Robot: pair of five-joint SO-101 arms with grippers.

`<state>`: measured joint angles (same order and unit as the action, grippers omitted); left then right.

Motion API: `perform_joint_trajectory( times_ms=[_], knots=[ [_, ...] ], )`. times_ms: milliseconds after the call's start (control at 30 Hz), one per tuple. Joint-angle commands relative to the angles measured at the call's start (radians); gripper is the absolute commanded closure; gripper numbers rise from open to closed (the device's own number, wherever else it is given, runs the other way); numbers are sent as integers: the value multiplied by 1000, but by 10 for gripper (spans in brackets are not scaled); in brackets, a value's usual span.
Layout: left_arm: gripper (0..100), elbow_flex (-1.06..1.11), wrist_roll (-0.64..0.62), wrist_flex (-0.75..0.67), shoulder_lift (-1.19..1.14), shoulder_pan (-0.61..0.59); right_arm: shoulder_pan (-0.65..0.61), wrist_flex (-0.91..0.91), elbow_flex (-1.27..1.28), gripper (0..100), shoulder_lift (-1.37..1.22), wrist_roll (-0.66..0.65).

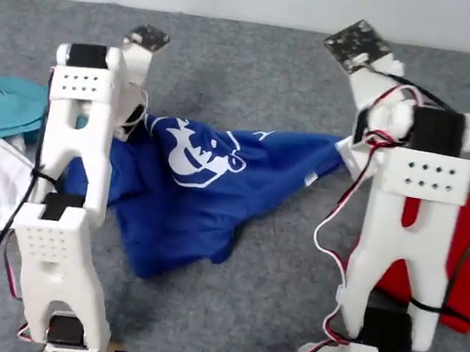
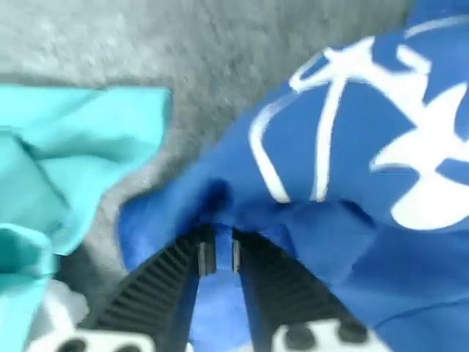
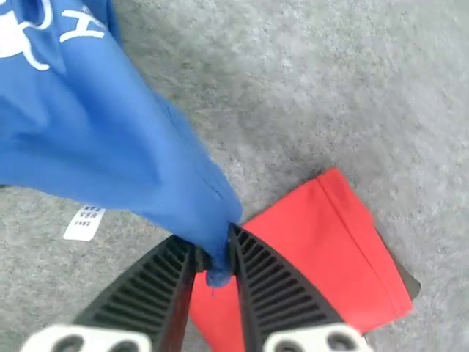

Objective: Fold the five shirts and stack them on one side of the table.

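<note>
Left claw (image 2: 216, 246) and right claw (image 3: 215, 257) each pinch an opposite end of the blue shirt (image 1: 190, 187), stretched across the bench (image 1: 272, 286); best to pull evenly and lower both ends together, so it lands flat.

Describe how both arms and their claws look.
Left arm and right arm: blocky white plastic, black motors, rows of holes. Red, white and black cables trail beside them. Left claw and right claw: black ribbed fingers on white bases.
</note>
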<state>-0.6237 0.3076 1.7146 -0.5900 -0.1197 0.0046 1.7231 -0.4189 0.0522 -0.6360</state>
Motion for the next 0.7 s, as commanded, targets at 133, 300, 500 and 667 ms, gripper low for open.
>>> perform_joint_trajectory(
  times_ms=[133,300,500,667],
  knots=[
    [953,173,35,44,279,100,44,-7,-55,989,45,-6],
    [953,565,41,41,562,245,38,-5,-52,989,45,-2],
    [953,869,40,25,730,336,36,-5,-52,989,44,-2],
    [953,1018,48,-121,666,288,36,-5,-51,989,44,0]
  ],
)
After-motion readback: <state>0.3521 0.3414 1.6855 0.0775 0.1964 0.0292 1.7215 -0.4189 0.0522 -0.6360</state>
